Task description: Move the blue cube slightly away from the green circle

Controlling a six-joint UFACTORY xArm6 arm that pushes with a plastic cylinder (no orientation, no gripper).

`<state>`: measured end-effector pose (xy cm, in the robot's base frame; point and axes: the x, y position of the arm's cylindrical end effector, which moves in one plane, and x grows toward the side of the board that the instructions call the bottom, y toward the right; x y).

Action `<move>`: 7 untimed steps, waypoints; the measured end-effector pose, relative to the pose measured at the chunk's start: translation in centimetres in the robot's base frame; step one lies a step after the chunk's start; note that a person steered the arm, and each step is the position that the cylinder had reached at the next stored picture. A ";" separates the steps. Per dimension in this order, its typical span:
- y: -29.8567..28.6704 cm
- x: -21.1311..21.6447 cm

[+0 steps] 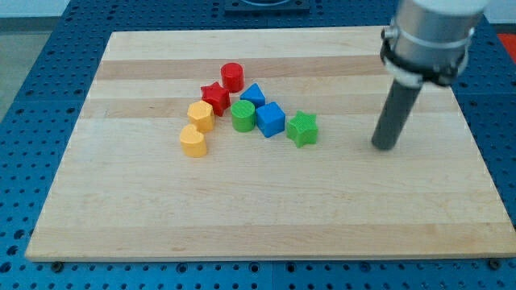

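Blue cube (270, 120) touches the green circle (243, 116) — my bare tip (385, 147), far right, holding nothing, should enter between them.

1. The grey metal arm (427, 36) above the straight dark rod runs off the view's top edge.
2. The green round block (243, 116) hides the bottom left of the blue triangle block (253, 93).
3. The wooden board (266, 209) hides part of the blue table with holes (32, 72).
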<state>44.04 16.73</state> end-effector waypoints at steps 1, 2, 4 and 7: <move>-1.1 -6.2; -2.9 -6.0; -7.7 -3.4; -8.4 -2.8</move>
<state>41.21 8.31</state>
